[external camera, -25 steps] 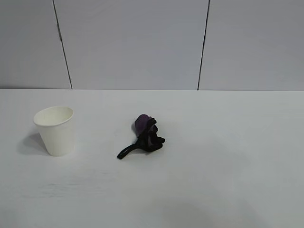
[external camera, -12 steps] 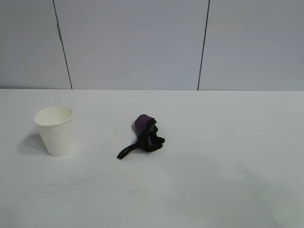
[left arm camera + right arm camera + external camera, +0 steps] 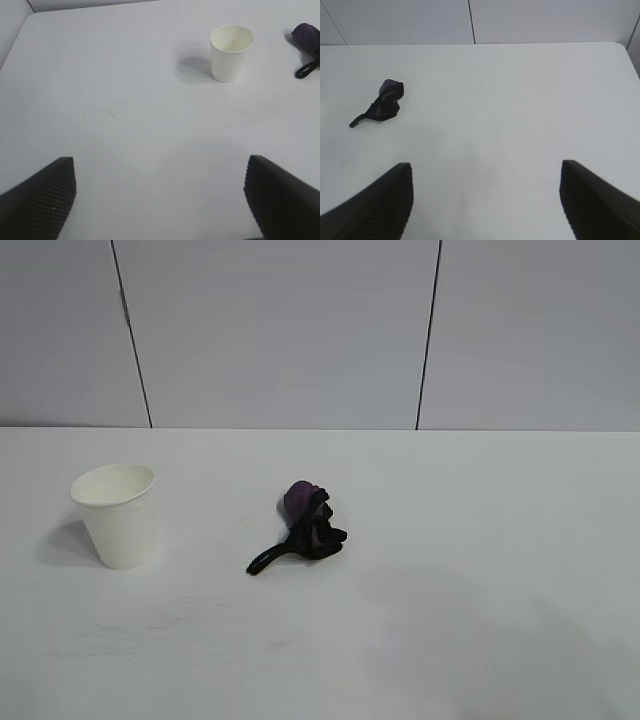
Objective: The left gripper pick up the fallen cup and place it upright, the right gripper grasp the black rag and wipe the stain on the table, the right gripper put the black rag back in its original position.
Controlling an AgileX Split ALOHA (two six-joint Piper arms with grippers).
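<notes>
Between the earlier exterior frames and this one, neither the cup (image 3: 117, 514) nor the black rag (image 3: 305, 528) has shifted on the tabletop (image 3: 480, 570); only a soft shadow toward the near right part of the tabletop has changed shape.

Nearest in each wrist view are that arm's own jaws. The left gripper (image 3: 160, 197) has its jaws spread wide with nothing between them, over bare tabletop near its own edge. The right gripper (image 3: 485, 200) likewise shows its jaws apart and empty above bare surface.

Farther out, the cup stands upright, mouth up, toward the left edge; it lies well beyond the left jaws and off to one side of their line. That it stands suggests the uprighting step is done. The black rag sits bunched near the middle of the tabletop, its loop tail trailing toward the near edge, well apart from the right jaws and to one side of their gap. No stain shows in any view, so the rag probably rests where it was returned, which would explain both empty, withdrawn grippers.
</notes>
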